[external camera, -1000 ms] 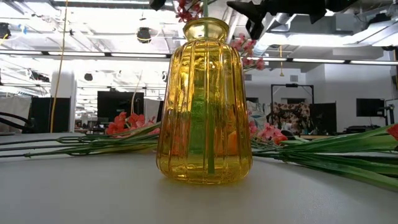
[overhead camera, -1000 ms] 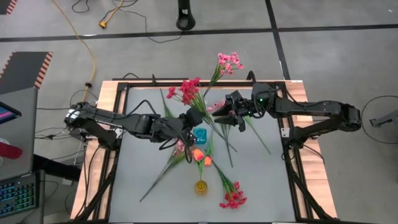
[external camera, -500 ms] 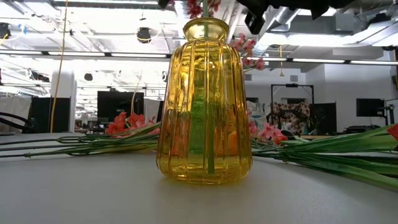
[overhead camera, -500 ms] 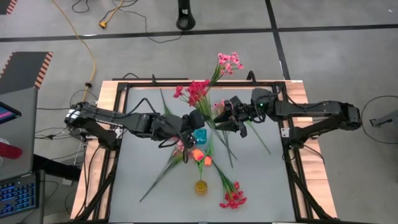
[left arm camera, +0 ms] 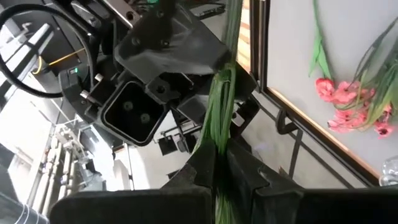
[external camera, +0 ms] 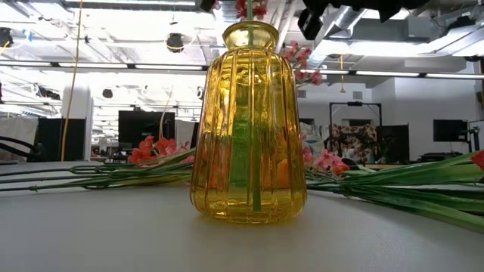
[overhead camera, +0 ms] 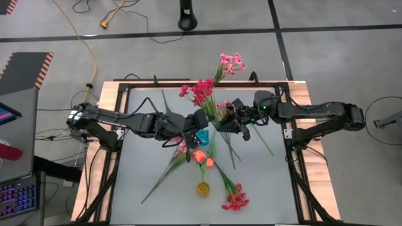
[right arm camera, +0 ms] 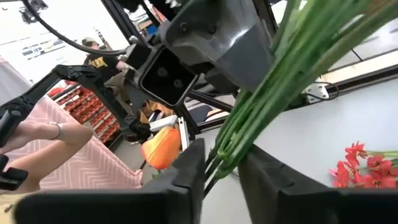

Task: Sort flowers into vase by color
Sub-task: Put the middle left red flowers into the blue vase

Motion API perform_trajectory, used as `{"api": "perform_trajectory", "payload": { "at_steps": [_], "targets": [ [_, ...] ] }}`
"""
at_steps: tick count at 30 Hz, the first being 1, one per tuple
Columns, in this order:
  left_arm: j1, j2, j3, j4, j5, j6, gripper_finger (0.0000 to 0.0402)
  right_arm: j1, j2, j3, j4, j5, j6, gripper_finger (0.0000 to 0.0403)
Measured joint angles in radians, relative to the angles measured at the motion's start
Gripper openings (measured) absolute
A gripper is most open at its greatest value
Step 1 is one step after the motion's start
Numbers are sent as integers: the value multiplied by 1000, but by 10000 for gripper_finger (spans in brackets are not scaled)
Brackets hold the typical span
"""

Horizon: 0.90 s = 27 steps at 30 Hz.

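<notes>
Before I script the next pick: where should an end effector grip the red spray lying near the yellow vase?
Grip the red spray mid-stem, coming straight down with the fingers across the stem. It lies flat and thin on the table, and its blossom head looks too loose to hold.

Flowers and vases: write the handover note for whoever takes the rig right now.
Left end effector: shut on the deep-pink spray, held up mid-table.
Right end effector: fingers around the same stems, closing.
Orange buds are outside the blue vase. The yellow vase holds one green stem.
Left: light-pink spray at the far edge, red spray near the yellow vase, others on the table.
</notes>
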Motion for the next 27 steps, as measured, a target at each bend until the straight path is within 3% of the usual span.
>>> {"api": "perform_trajectory", "payload": {
  "at_steps": [8,13,19,27],
  "targets": [
    [3,5,1,5,-5,-78,35,-3,1,-2,-4,33,-7,34],
    [-2,6,1,38,-28,-213,72,-3,1,-2,7,63,-80,32],
    [-28,8,1,35,-167,-344,109,-3,1,-2,13,119,-149,39],
    [-80,-14,0,28,-234,-460,106,-3,0,0,15,188,-247,34]
  ]
}}
